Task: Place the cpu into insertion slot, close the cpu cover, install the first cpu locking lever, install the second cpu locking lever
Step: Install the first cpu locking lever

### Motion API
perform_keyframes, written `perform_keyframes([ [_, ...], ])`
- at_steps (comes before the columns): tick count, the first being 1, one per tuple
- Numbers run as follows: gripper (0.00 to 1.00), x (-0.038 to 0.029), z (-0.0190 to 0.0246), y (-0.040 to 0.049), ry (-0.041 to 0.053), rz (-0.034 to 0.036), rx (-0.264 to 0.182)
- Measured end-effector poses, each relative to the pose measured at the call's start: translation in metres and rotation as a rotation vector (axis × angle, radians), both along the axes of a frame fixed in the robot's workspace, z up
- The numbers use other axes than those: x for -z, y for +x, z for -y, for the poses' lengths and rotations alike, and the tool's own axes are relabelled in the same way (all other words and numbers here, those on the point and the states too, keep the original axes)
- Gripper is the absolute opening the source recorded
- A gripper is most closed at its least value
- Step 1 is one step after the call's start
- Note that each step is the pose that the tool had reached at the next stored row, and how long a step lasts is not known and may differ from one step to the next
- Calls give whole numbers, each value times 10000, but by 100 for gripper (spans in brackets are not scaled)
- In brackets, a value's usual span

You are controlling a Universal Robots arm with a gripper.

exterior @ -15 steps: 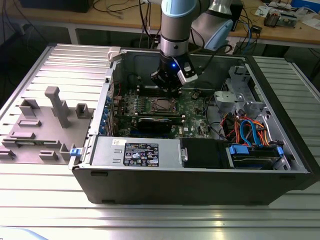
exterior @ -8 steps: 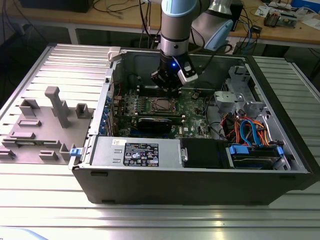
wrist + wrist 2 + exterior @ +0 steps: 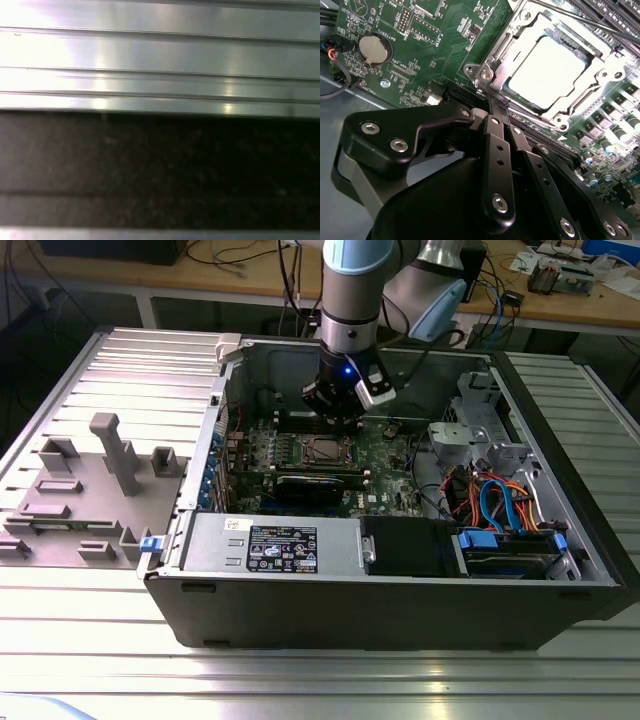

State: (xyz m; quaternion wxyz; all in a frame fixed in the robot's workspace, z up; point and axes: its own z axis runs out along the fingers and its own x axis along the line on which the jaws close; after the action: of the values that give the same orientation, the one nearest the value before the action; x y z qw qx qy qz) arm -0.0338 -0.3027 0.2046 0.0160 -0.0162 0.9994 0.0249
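The cpu (image 3: 551, 69) is seen seated in the insertion slot (image 3: 324, 449) on the green motherboard (image 3: 385, 75), with the cpu cover (image 3: 517, 45) lying down over it, its window framing the pale chip face. The gripper (image 3: 496, 106) is held just beside one corner of the socket frame, fingers pressed together and clamped on nothing. In the exterior view the gripper (image 3: 338, 408) is placed just behind the socket inside the open computer case (image 3: 560, 570). A thin locking lever (image 3: 600, 22) is seen crossing the far edge of the frame; whether it is latched cannot be told. The lever step is judged to be in hand. For it to go well, the fingertips are best kept on the lever wire alone, clear of the chip face, and the push is best directed down and under the retaining hook.
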Motion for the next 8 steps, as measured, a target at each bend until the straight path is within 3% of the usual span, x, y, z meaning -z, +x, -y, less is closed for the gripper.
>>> perform_keyframes([
  [5,11,20,10,0,-20,0,1],
  [8,11,20,10,1,14,2,0],
])
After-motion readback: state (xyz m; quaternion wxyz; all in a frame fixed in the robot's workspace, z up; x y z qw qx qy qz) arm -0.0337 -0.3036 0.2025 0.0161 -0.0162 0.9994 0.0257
